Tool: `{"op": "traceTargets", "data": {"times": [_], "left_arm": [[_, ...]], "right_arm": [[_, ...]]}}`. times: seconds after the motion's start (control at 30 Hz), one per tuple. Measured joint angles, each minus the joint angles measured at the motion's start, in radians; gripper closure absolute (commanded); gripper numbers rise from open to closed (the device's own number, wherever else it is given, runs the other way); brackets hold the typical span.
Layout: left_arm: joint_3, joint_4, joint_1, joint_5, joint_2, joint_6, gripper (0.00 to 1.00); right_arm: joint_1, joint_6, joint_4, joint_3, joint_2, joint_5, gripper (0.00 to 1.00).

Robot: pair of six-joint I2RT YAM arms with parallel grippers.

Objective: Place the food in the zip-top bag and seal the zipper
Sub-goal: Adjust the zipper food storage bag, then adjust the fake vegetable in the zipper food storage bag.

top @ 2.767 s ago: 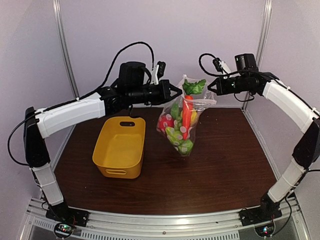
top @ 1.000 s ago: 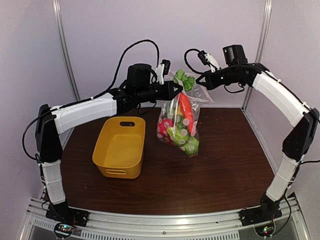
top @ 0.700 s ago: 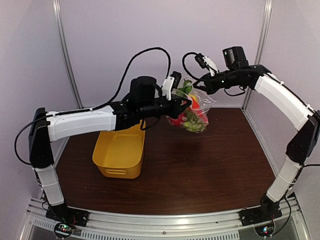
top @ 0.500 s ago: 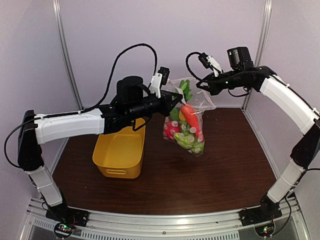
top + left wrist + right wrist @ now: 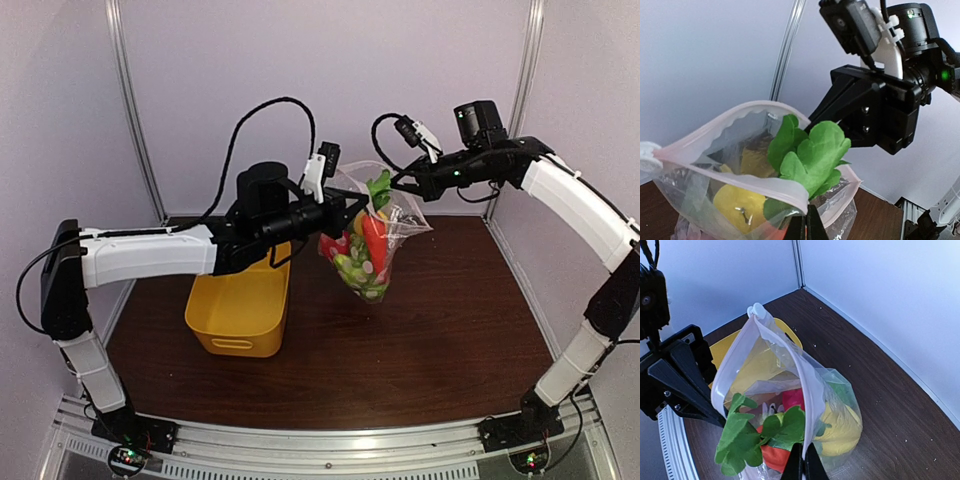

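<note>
**Item: zip-top bag, filled, held at the mouth by both arms**

1. Zip-top bag (image 5: 365, 250). Clear crinkly plastic. In the top view it hangs over the middle of the desk (image 5: 450, 320), a little toward 12 o'clock. Whether its bottom touches the desk cannot be told.

2. Zipper (image 5: 740, 182). A pale pinkish strip round the mouth. Its two sides stand apart in an open loop, so the bag is unsealed. A small white slider (image 5: 757, 310) sits at one end.

3. Food, all inside the bag:
   - orange carrot (image 5: 373, 240), upright, with its green leaves (image 5: 380, 187) poking out through the mouth
   - yellow lemon (image 5: 737, 202)
   - red apple (image 5: 335, 245)
   - green pieces (image 5: 357, 272) low in the bag

4. Left gripper (image 5: 353, 206). It reaches in from 9 o'clock of the bag. Its jaws are pressed together on the near lip of the mouth, as the left wrist view shows.

5. Right gripper (image 5: 396, 185). It reaches in from 2 o'clock of the bag. Its jaws are pinched closed on the opposite lip, as the right wrist view shows.

6. Yellow basket (image 5: 240, 300). It stands on the desk at 8 o'clock of the bag, apart from it and partly under the left arm.
</note>
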Motion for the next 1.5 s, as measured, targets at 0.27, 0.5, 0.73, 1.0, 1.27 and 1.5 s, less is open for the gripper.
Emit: {"op": "traceTargets", "data": {"times": [0.27,0.5,0.73,1.0,1.27,1.5], "left_arm": [[-0.088,-0.027,0.000,-0.088,0.000,-0.111,1.00],[-0.132,-0.048,-0.001,-0.123,-0.002,-0.207,0.83],[-0.136,-0.059,-0.011,-0.067,-0.055,-0.215,0.58],[0.079,-0.269,-0.047,0.072,-0.026,-0.178,0.38],[0.275,-0.577,-0.080,0.030,0.079,-0.091,0.39],[0.338,-0.732,-0.079,-0.036,0.187,-0.077,0.63]], "right_arm": [[-0.014,0.006,-0.034,0.029,0.014,0.171,1.00],[0.000,0.042,-0.044,0.024,0.018,0.203,1.00],[0.011,0.082,-0.042,0.010,0.049,0.169,1.00],[0.013,0.097,-0.025,0.002,0.049,0.151,1.00],[0.023,0.111,-0.013,-0.011,0.048,0.141,1.00],[0.030,0.112,-0.013,-0.017,0.044,0.138,1.00]]}}
